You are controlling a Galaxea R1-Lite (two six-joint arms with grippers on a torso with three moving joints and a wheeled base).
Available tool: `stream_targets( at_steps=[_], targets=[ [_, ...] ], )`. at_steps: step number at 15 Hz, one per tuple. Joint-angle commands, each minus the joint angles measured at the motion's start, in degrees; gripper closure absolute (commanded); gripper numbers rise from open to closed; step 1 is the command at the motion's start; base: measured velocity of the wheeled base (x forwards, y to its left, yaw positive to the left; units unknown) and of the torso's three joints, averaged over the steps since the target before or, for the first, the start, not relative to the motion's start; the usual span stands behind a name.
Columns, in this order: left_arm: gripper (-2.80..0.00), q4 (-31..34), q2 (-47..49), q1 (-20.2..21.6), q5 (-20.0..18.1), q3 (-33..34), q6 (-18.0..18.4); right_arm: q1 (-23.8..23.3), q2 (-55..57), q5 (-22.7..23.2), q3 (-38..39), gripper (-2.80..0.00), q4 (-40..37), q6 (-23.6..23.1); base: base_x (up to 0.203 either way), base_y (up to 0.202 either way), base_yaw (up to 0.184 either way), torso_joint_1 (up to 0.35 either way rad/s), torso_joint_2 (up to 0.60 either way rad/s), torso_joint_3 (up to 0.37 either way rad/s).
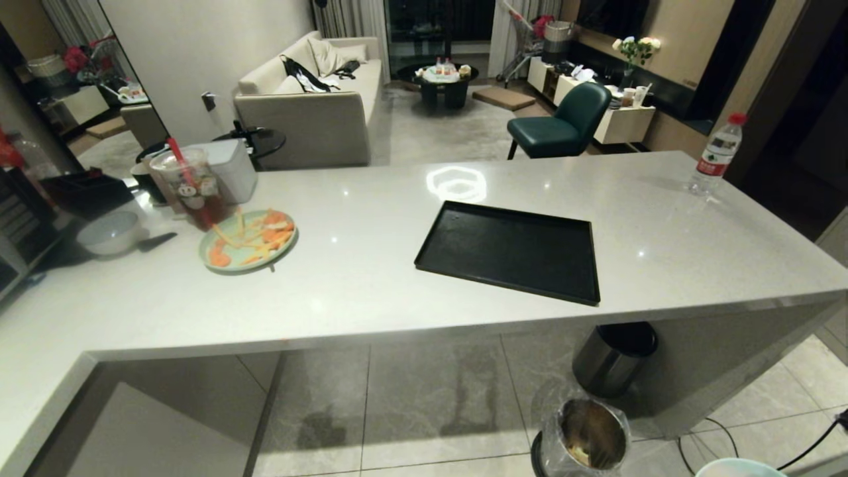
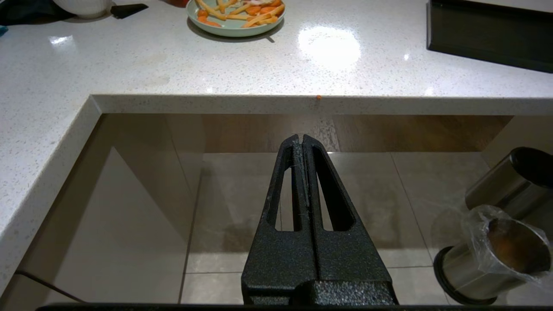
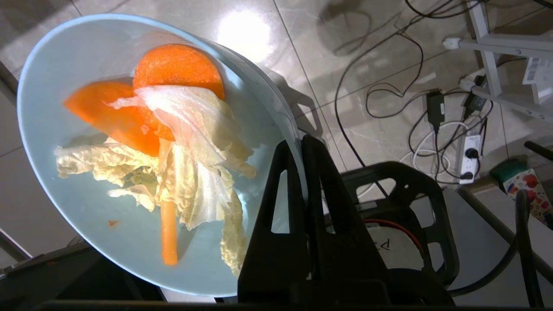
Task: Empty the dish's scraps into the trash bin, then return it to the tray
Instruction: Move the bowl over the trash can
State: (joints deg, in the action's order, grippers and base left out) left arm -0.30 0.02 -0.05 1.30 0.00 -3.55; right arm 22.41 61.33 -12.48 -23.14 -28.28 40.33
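Right pincer (image 3: 301,144) is clamped on the rim of the light-blue dish (image 3: 82,181), one finger inside the rim and one outside, and holds it tilted above the tiled floor (image 3: 380,56). Scraps (image 3: 173,155) cling to the inside of the dish — two orange carrot slices, a thin carrot stick and pale, crinkled cabbage leaves. In the head view only a sliver of the dish's rim shows at the near right corner, just right of the trash bin (image 1: 586,438).

That trash bin, shiny steel with a clear bag liner and a black base ring, stands on the floor near the table's front edge; a few pale bits lie at its bottom. A taller steel bin with a black lid (image 1: 613,358) stands just beyond it, under the table.

Left pincer (image 2: 302,144) is held above the height of the table top with its fingers pressed together, holding nothing.

On the table (image 1: 371,265) the black tray (image 1: 513,252) lies bare at centre right. Well to its left sit a mint-green plate (image 1: 248,242) of carrot and fry-like pieces, a plastic cup with a red straw (image 1: 189,185) and, farther left, a grey-white bowl (image 1: 109,233). A water bottle (image 1: 717,154) stands at the far right corner.
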Motion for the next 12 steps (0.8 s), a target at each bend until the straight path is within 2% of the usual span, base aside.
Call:
stream_targets(
  at_steps=[1,12],
  targets=[
    [0.0,-0.05,0.06,0.05,0.02,0.0,-0.06,0.09,-1.14,-0.17,1.16,0.0,-0.11,-0.03,0.0,0.0,0.0,0.0,0.0,0.0],
    [0.0,-0.05,0.06,0.01,0.02,0.0,-0.06,0.09,-4.03,0.0,1.28,0.0,-0.55,-0.61,0.0,0.0,0.0,0.0,0.0,0.0]
  ],
)
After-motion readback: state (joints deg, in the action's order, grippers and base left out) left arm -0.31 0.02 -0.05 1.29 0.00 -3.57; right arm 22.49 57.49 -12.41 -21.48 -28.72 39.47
